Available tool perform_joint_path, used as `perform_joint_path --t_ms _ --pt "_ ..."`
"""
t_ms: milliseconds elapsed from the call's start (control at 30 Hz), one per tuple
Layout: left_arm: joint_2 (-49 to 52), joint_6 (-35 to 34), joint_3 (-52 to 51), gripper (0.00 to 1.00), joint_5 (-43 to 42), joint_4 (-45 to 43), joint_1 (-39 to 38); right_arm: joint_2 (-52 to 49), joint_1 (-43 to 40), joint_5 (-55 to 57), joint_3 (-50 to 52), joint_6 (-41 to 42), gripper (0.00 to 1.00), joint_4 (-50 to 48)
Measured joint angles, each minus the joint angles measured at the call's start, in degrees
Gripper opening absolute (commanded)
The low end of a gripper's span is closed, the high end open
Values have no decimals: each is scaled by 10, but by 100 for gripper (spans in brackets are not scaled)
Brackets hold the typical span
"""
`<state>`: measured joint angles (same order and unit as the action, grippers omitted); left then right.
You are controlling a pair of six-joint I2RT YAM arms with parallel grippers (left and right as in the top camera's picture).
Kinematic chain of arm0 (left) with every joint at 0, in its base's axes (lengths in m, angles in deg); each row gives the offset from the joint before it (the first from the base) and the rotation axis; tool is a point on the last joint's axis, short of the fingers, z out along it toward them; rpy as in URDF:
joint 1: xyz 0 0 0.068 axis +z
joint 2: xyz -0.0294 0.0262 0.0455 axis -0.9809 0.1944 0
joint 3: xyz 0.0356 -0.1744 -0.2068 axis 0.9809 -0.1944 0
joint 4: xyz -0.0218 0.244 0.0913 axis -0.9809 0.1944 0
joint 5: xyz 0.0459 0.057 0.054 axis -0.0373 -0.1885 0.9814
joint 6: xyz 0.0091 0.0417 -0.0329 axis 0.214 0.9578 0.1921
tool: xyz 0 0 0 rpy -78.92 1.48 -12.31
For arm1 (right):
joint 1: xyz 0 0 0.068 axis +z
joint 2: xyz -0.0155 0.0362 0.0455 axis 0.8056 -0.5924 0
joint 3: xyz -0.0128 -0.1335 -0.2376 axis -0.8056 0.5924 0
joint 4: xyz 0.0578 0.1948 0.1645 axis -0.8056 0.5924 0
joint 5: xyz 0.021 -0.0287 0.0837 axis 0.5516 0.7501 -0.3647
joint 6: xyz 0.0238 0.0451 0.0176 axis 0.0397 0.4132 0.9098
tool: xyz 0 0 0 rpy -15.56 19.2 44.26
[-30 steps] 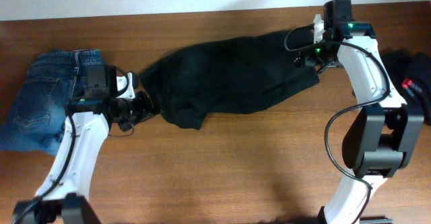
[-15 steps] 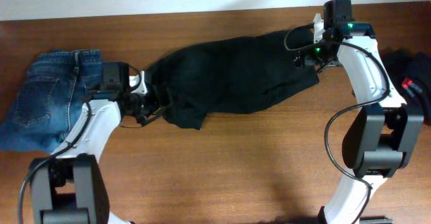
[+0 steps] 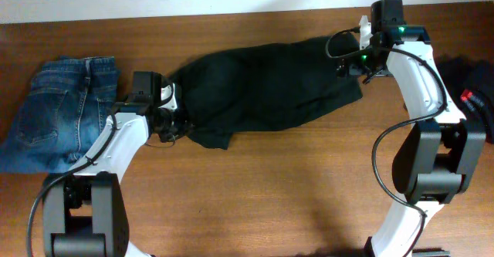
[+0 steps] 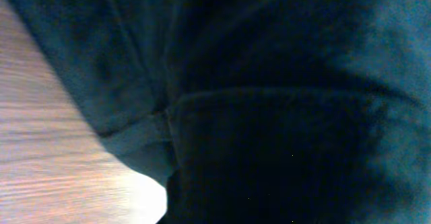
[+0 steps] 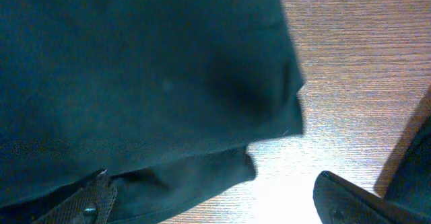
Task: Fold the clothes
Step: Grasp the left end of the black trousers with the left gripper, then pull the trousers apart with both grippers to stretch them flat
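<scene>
Reaching in from both ends, I have my left gripper [image 3: 173,123] at the left end of the black trousers [image 3: 270,87], right against the edge of the cloth. Its wrist camera is filled with dark folds and a seam, with a strip of bare tabletop [image 3: 293,187] to one side. None of its fingers show, so I cannot tell whether it is closed on the fabric. My right gripper [image 3: 356,60] sits at the trousers' right end with its jaws spread wide: one finger [image 5: 86,204] over the cloth, the other out over the wood, the hem corner between them. The trousers lie rumpled across the far middle of the tabletop. Blue jeans [image 3: 58,118] lie to the left, just beside my left arm. A second black garment [image 3: 463,76] with a red label [image 3: 468,97] lies at the right edge.
</scene>
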<state>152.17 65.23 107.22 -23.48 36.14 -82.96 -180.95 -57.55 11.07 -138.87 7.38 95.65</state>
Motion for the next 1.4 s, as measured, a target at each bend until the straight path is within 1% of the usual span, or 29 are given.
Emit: perform_joint_path --t_ms 133,233,367,533,867,933,967,1000,1067,1100,1167,1200,1233,1300,1333,1367,1400 --pt "0 49 5 9 78 3 0 0 0 0 0 0 99 0" --pt "0 107 24 13 142 5 0 0 0 0 0 0 99 0" --pt "0 150 38 14 186 4 0 0 0 -18 0 -2 99 0" --pt "0 171 39 17 205 11 0 -12 0 -35 0 -4 99 -9" --pt "0 178 40 18 210 17 0 -96 0 -73 0 -5 99 -3" --pt "0 180 40 18 211 17 0 -104 0 -90 0 -5 100 -2" --pt "0 180 40 18 211 17 0 -108 0 -102 0 -4 98 -2" --pt "0 180 40 19 211 17 0 -109 0 -112 0 -4 95 -2" --pt "0 180 40 20 212 17 0 -112 0 -132 0 -4 84 4" --pt "0 180 40 22 212 17 0 -113 0 -138 0 -3 80 8" --pt "0 180 40 22 214 18 0 -114 0 -150 0 -5 73 20" --pt "0 180 40 22 215 18 0 -115 0 -152 0 -4 67 24" --pt "0 180 40 22 217 18 0 -115 0 -155 0 -4 54 30" --pt "0 180 40 22 219 18 0 -115 0 -158 0 -3 25 34" --pt "0 180 40 22 219 18 0 -115 0 -159 0 -5 8 35" --pt "0 180 40 23 219 19 0 -116 0 -164 0 -3 4 37" --pt "0 180 40 22 220 19 0 -117 0 -167 0 -4 4 36"
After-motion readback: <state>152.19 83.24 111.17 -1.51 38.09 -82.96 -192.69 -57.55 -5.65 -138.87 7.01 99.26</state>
